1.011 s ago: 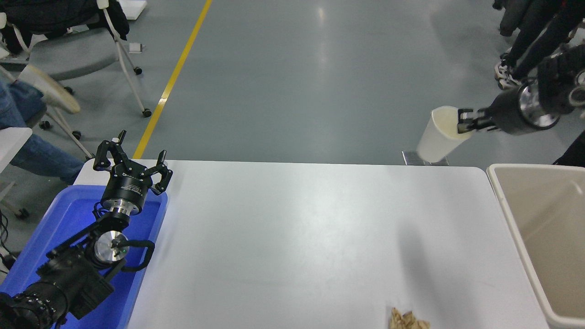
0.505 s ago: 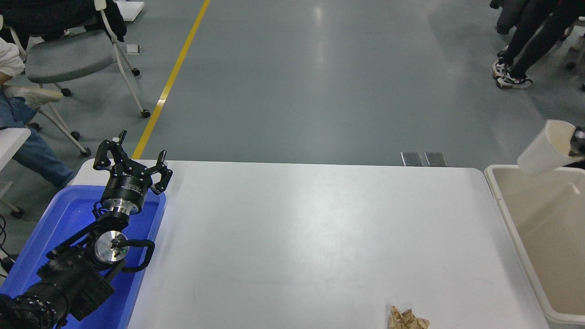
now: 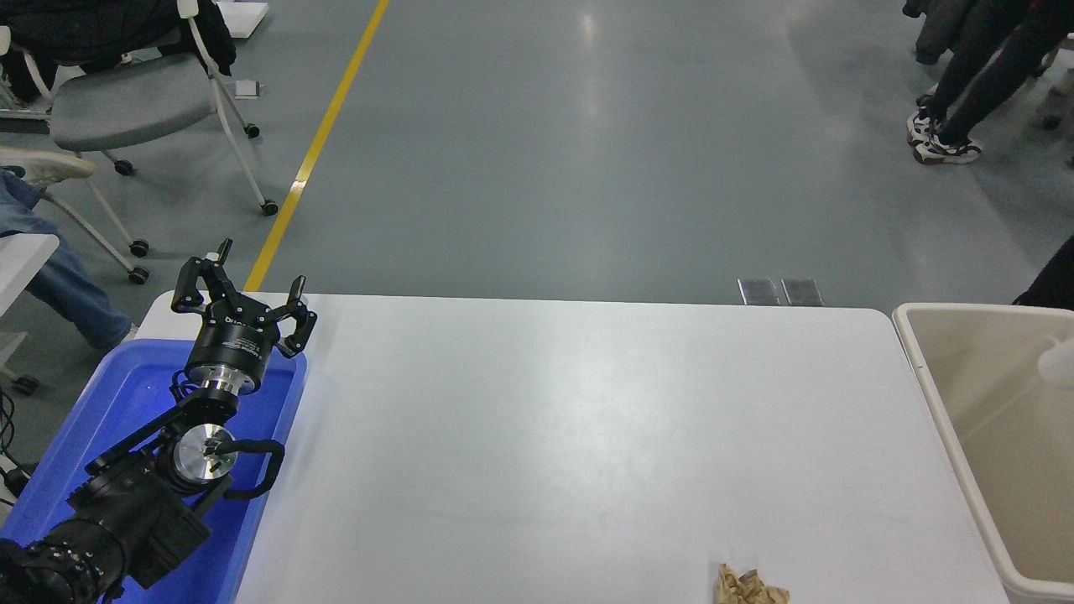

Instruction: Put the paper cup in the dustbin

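Cup [image 3: 1057, 366] shows only as a pale blur at the right edge, over the open mouth of the bin [image 3: 940, 403], inside its rim line; whether it is held or falling cannot be told. No right gripper is in view, so the state of its jaws cannot be told either. The left gripper [image 3: 243, 300] sits parked over the blue tray [image 3: 126, 403] at the bench [image 3: 537, 436] corner, jaws spread and holding nothing. To do this step well, release should come with the cup well inside the rim rather than over the near wall, and low enough that a light cup does not bounce out. A brown paper wad [image 3: 749, 585] lies at the near edge, apart from all this.
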`<state>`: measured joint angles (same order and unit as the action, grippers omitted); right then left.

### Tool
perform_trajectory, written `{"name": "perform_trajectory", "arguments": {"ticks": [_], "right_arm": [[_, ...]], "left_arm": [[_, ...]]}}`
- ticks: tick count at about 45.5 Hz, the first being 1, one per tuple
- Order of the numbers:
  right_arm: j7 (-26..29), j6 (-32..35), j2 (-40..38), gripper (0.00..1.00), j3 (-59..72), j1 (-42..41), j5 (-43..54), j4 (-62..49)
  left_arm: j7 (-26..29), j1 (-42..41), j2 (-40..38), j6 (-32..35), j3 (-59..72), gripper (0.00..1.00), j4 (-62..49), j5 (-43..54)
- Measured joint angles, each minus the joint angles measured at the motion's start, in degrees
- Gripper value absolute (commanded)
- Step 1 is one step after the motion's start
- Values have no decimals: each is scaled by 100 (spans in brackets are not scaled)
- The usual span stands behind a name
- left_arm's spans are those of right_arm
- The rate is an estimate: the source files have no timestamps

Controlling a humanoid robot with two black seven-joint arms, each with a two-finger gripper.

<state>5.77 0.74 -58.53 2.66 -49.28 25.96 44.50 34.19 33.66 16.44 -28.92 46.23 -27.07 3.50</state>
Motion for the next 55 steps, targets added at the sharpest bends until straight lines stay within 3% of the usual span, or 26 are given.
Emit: {"name": "perform_trajectory", "arguments": {"ticks": [10,27,55], "right_arm": [[-325,-95,842,0,-903,931,-73,-1241],[-639,-135,2288,0,-1348,1512,-589,-3424],[-1034,-196,2867,0,-1508,1593,-824,-4113]], "left_arm": [[0,0,-1,0,0,100,0,1],[0,0,-1,0,0,100,0,2],[0,0,-1,0,0,100,0,2]]}}
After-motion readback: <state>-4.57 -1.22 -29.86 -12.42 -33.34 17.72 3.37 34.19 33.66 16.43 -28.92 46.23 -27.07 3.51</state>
